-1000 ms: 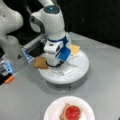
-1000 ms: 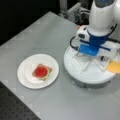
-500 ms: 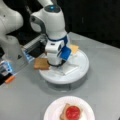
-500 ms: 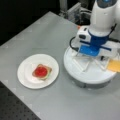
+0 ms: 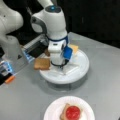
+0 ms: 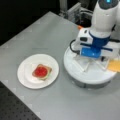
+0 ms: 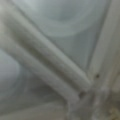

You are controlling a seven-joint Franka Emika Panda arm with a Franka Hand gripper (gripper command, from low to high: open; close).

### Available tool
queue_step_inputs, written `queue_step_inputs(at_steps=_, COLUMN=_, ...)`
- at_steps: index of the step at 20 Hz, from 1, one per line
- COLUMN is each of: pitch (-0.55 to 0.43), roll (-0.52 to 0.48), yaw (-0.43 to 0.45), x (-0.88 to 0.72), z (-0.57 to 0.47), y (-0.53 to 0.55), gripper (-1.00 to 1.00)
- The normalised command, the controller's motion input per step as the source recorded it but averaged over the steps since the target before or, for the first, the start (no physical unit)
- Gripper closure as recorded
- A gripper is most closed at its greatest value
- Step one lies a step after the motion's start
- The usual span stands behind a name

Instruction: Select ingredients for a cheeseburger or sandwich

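We see the pincer low over the round white turntable tray | opening: cannot tell | red tomato disc on toast-brown bread slice, white round plate.

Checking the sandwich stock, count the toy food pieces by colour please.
Brown bread slices: 2, one on the round stand, one on the plate
Red tomato disc: 1
Yellow slice: 1
Total: 4
The gripper is low over the stand.

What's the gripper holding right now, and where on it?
Cannot be told: the gripper is down on the round tray, fingertips hidden.
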Motion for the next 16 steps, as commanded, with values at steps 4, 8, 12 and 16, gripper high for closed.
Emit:
queue_step_inputs(at_steps=4, pitch=-0.09, roll=0.018, yaw=0.373, x=-0.12, z=-0.22, y=-0.05, gripper=-1.0)
queue_step_inputs(at_steps=8, pitch=-0.062, roll=0.056, yaw=0.364, x=-0.11, z=-0.17, y=-0.08, gripper=-1.0)
queue_step_inputs(at_steps=12, pitch=-0.05, roll=0.068, yaw=0.277, x=-0.11, z=-0.16, y=-0.05, gripper=-1.0)
queue_step_inputs(at_steps=16, pitch=-0.008, roll=0.079, yaw=0.351, x=-0.08, z=-0.12, y=-0.05, gripper=-1.0)
